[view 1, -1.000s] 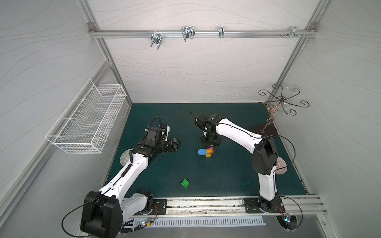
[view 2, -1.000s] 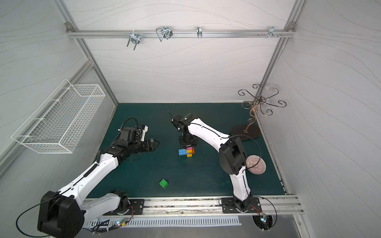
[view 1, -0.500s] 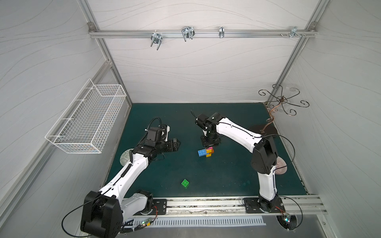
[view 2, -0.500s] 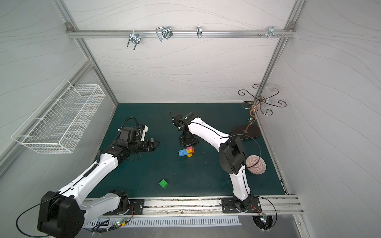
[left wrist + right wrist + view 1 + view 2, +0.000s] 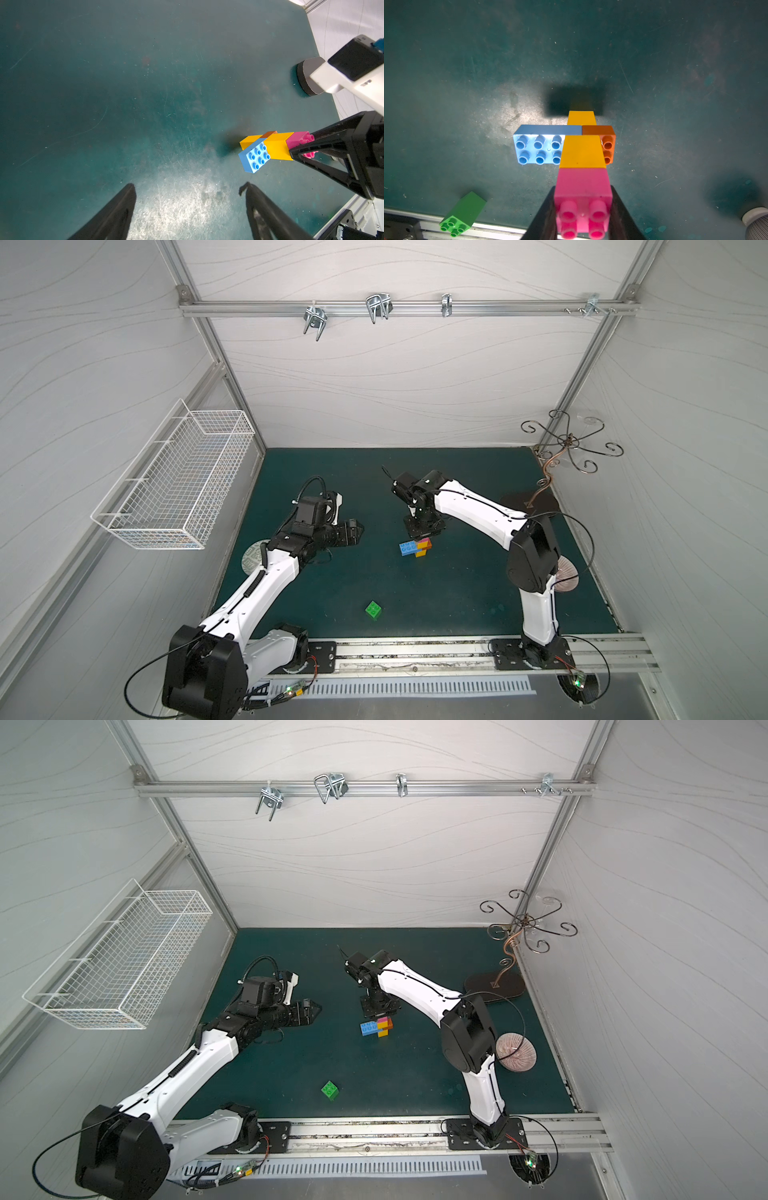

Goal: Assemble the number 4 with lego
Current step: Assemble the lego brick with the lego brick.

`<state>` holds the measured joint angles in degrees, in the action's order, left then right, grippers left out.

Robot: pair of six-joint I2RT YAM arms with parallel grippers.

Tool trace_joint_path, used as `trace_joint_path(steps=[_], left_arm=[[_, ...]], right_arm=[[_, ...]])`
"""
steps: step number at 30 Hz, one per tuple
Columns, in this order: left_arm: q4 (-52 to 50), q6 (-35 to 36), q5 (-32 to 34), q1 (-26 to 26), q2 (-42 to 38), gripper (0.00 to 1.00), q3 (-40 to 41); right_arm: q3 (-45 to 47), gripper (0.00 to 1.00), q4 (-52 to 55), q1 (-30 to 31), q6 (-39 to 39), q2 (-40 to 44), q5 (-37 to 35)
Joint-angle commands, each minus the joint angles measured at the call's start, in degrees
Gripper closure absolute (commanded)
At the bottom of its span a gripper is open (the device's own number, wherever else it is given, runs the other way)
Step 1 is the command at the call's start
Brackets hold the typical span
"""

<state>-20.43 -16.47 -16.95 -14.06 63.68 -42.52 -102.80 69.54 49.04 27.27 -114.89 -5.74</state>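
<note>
- A green brick (image 5: 373, 609) lies alone on the dark green surface (image 5: 457, 605) by the front rail, well apart from the other bricks.
- A wire basket (image 5: 174, 485) hangs on the left wall, and a curly hook stand (image 5: 569, 443) is in the far right corner.
- The number 4 (image 5: 417, 548) is in the middle of the surface. Its blue bar (image 5: 538, 149) and orange brick (image 5: 607, 145) stick out sideways.
- My right gripper (image 5: 583, 212) is clamped on the pink brick (image 5: 582, 187) at the figure's end.
- My left gripper (image 5: 189, 187) is spread wide and holds nothing, near the blue bar.
</note>
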Motion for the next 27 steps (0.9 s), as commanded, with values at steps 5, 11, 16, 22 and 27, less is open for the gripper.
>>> trace_joint_path(steps=[5,11,16,22,27], left_arm=[[1.5,1.0,-0.1,-0.3,-0.9,0.15,-1.5],[1.4,1.0,-0.1,-0.3,-1.1,0.15,-1.4],[1.5,1.0,-0.3,-0.3,-0.8,0.15,-1.5],[1.5,0.9,-0.5,-0.3,-0.6,0.15,-1.6],[1.6,0.9,-0.5,-0.3,-0.7,0.15,-1.6]], right_arm=[[3.9,0.81,2.3,-0.4,-1.0,-4.8,3.2],[5.0,0.81,3.6,-0.4,-1.8,-5.9,2.1],[8.1,0.83,2.5,-0.3,-1.9,-6.5,2.9],[10.8,0.83,1.3,-0.1,-1.0,-6.2,3.6],[9.4,0.81,2.0,0.0,-0.2,-5.3,3.6]])
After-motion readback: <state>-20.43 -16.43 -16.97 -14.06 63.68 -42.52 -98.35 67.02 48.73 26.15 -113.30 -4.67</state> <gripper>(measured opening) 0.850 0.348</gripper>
